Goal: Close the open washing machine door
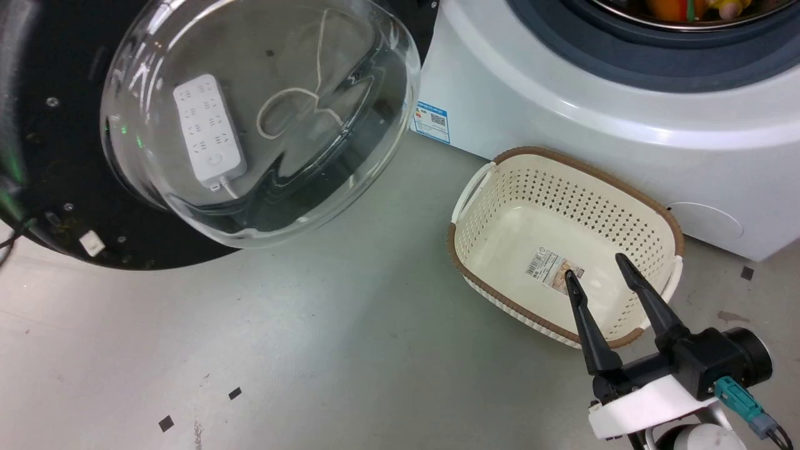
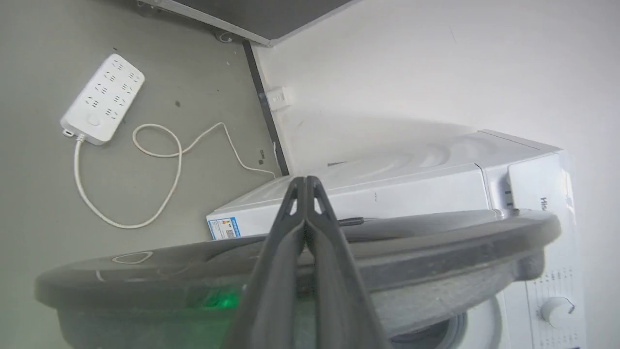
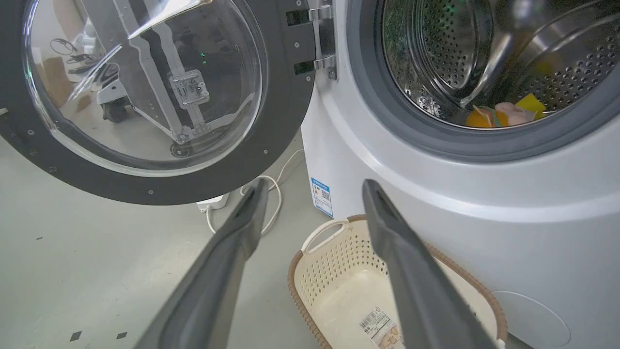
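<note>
Drum (image 3: 436, 48) is cut off at the top of my head view. The washing machine door (image 1: 262, 119) hangs wide open, left of the washing machine (image 1: 562, 119), its glass bowl facing me. The left gripper (image 2: 306, 182), fingers pressed together and empty, sits at the door's blurred rim, possibly touching it. The right gripper (image 1: 594, 265) hovers spread above the basket (image 1: 594, 200).

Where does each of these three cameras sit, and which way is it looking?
Head view: on the head, looking down at the washing machine door, the basket and the open right pincer.
Left wrist view: on the left wrist, looking along the shut left pincer, over the door's edge, toward the washing machine.
Right wrist view: on the right wrist, facing door and drum between its spread fingers.
Shared: head and right wrist views both show the basket.
</note>
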Motion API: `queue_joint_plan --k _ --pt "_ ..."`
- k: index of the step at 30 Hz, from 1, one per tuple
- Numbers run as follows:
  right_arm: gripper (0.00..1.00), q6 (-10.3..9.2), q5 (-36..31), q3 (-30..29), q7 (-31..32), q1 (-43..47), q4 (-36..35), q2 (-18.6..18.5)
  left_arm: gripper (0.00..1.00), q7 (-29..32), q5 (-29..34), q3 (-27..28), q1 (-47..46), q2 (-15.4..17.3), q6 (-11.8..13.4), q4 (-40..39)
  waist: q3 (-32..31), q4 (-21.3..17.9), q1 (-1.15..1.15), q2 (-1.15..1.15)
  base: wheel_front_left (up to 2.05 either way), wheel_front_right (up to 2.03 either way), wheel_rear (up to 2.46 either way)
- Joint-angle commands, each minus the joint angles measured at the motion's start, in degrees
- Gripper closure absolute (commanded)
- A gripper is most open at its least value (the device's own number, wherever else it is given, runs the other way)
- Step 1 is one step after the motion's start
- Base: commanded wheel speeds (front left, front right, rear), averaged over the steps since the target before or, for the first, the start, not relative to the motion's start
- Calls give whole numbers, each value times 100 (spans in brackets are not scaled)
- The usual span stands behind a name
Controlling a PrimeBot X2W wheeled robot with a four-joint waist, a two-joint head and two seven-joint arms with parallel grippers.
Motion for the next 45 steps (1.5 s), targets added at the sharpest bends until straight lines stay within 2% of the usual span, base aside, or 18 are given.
queue_joint_plan --k 1,6,10,15,22,23,26,29,36,45 --pt "0 4 37 28 -59 -100 24 -38 100 290 -288 64 -105 -4 -49 42 2 29 -1 0 0 0 0" --pt "0 5 51 11 -71 -94 71 -8 100 1157 -730 31 231 -124 -102 -255 -128 27 -1 0 0 0 0" --pt "0 5 66 -56 -71 -53 116 47 100 1745 -1113 40 555 -363 -3 -740 -327 24 -1 0 0 0 0" --pt "0 5 53 -157 -71 25 137 136 100 2243 -1244 -177 1103 -690 57 -1442 -553 13 -1 0 0 0 0" --pt "0 5 24 -370 -71 131 140 252 100 2686 -1287 -740 1960 -1467 197 -2619 -836 -78 -1 0 0 0 0" --pt "0 5 6 -531 -71 143 128 286 100 2709 -1402 -913 2288 -1868 351 -3069 -891 -155 -1 0 0 0 0" --pt "0 5 -13 -682 -71 131 138 312 100 2628 -1635 -1110 2596 -2093 497 -3386 -950 -296 -1 0 0 0 0" --pt "0 5 -27 -829 -71 131 128 332 100 2401 -1903 -1430 2941 -2166 563 -3572 -990 -474 -1 0 0 0 0" --pt "0 5 -84 -1000 -71 102 98 352 100 1230 -2828 -2623 3660 -2178 160 -3604 -953 -1107 -1 0 0 0 0" --pt "0 5 -121 -1158 -71 42 58 366 100 -161 -3302 -4021 3679 -2179 -411 -3323 -609 -2099 -1 0 0 0 0"
